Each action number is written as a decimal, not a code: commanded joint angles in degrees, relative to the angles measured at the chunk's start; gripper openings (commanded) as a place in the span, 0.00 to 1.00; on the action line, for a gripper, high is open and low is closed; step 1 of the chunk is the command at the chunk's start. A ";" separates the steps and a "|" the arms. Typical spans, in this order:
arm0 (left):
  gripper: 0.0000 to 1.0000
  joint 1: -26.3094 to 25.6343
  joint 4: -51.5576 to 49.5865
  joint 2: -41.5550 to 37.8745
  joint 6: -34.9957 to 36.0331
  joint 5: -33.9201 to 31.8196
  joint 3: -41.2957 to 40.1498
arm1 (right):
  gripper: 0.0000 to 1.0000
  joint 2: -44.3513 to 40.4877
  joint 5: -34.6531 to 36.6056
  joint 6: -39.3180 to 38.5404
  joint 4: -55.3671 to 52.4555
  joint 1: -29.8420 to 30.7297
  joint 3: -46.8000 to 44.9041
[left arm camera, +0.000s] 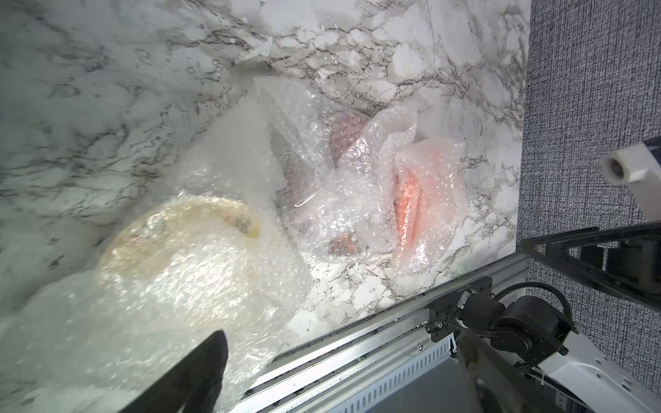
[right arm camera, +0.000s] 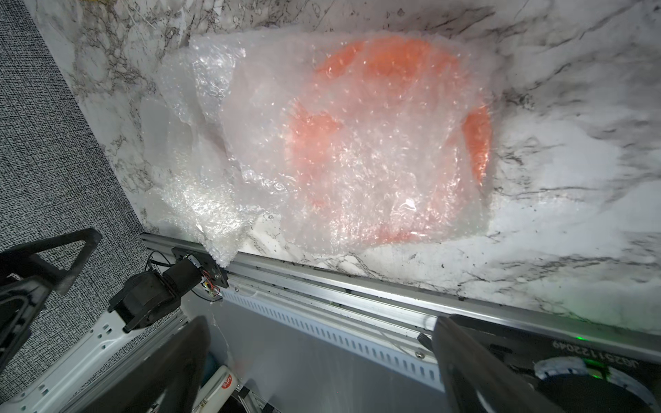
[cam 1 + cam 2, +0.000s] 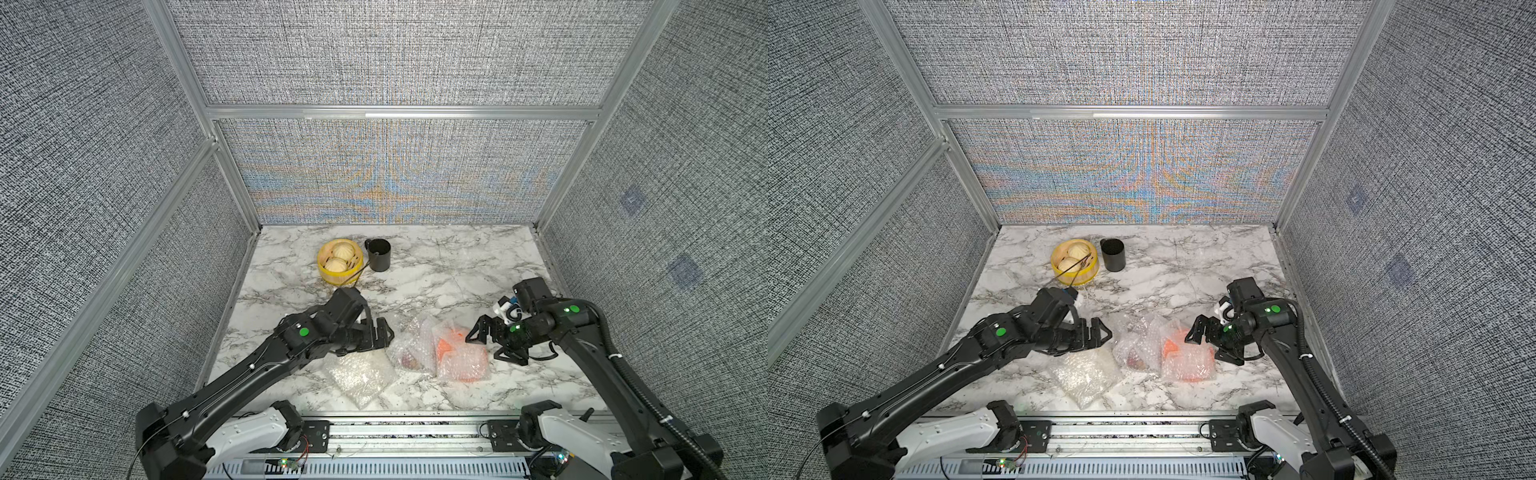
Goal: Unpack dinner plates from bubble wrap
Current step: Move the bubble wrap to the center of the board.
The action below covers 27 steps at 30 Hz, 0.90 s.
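Hands (image 3: 374, 338) (image 3: 484, 347), jaws wide, by bubble wrap (image 3: 461, 361)

My marble tabletop (image 3: 449, 266) carries a yellow steamer basket (image 3: 330, 277) with two pale buns (image 3: 343, 250) inside. Black mug (image 3: 379, 257) upright just beside the basket, handle toward it. Grey woven panels (image 3: 395, 174) beyond the basket.

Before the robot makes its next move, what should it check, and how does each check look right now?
1. Left fingers open and empty: ok.
2. Right fingers open and empty: ok.
3. Orange plate found inside its bubble wrap, close to the right fingers: ok.
4. Any plate already unwrapped: not ok; the dark red plate and cream plate are wrapped too.
5. Loose wrap edge to pinch: cannot tell.
6. Steamer basket and black cup well away from the bundles: ok.
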 commanded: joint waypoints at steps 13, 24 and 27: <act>0.99 -0.87 12.88 22.14 9.69 18.68 7.34 | 0.98 6.28 8.07 6.67 2.64 6.23 -0.53; 0.95 -4.87 16.59 31.87 4.35 16.88 13.01 | 0.96 13.63 9.17 1.07 3.29 5.84 3.75; 0.94 -6.28 18.22 34.33 2.00 16.02 13.70 | 0.95 12.07 8.19 2.24 3.94 5.79 2.41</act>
